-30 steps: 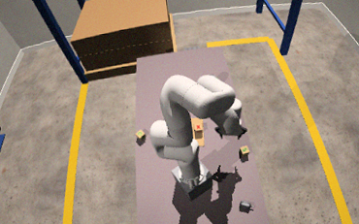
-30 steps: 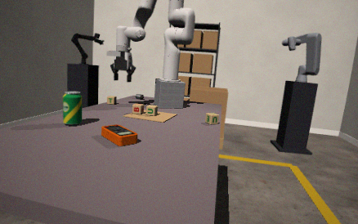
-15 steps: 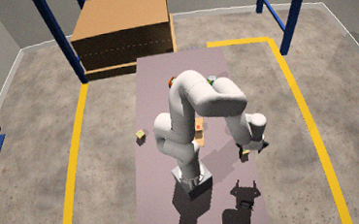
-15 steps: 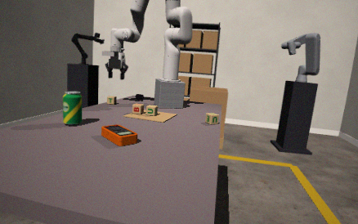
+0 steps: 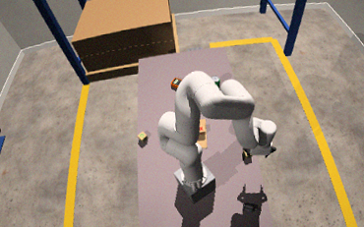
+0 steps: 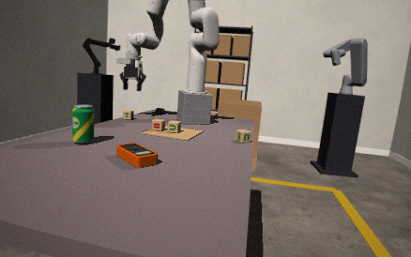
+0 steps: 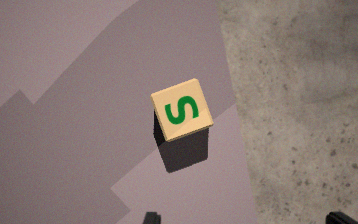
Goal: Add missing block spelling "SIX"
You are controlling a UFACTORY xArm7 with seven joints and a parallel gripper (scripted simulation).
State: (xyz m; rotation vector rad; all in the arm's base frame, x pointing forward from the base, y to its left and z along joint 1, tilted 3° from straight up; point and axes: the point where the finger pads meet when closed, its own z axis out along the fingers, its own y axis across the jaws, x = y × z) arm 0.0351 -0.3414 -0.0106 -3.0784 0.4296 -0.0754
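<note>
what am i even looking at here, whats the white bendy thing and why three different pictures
The white bendy thing is a robot arm with joints, bolted to a grey base on a mauve table. The three pictures show one moment from three cameras: one looking down from above, one standing at the table's far end, and one mounted near the arm's wrist, looking straight down.

At the arm's tip is its end effector, a two-fingered clamp. It hangs open above the table and holds nothing.

Under it sits a wooden block with a green S, near the table's edge. A tan mat carries two more letter blocks, and a fourth block sits off it. A green can and an orange device are also there.
</note>
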